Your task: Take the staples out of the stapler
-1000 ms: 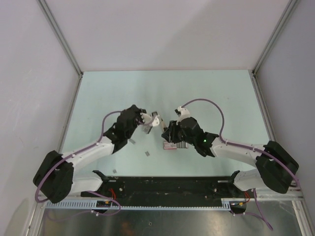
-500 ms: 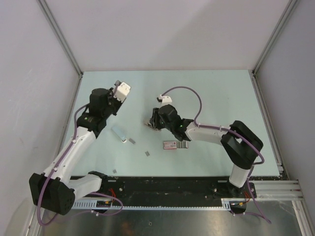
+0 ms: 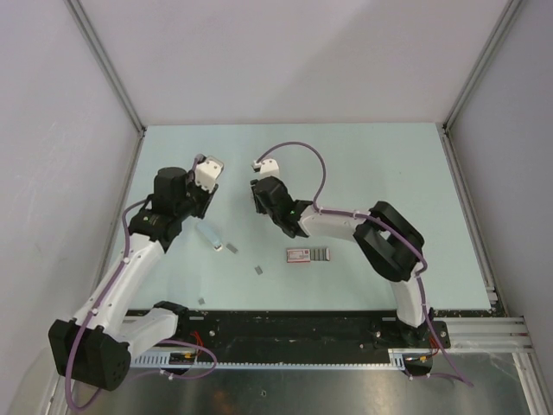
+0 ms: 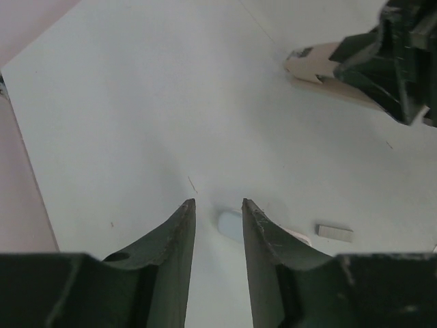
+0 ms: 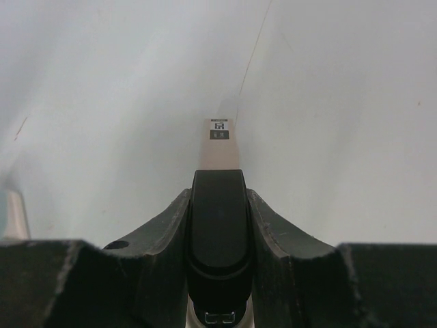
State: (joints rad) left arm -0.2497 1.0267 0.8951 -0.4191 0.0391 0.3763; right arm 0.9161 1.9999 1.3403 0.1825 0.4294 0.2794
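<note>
My right gripper is shut on the stapler just above the table, left of centre. In the right wrist view the stapler's black top sits between my fingers and its pale body sticks out ahead. It also shows in the left wrist view, held by the right gripper. From above the gripper hides it. My left gripper is open and empty, raised above a small pale blue piece on the table.
A flat red-and-white packet with a grey strip lies at the middle front. A staple strip lies beside the pale piece. Two more small strips lie nearer the front. Grey walls enclose the table.
The grippers were together at the centre. The left arm has swung away to the left, open. The right gripper has carried the stapler left and back. The pale piece and a strip now lie at the left.
</note>
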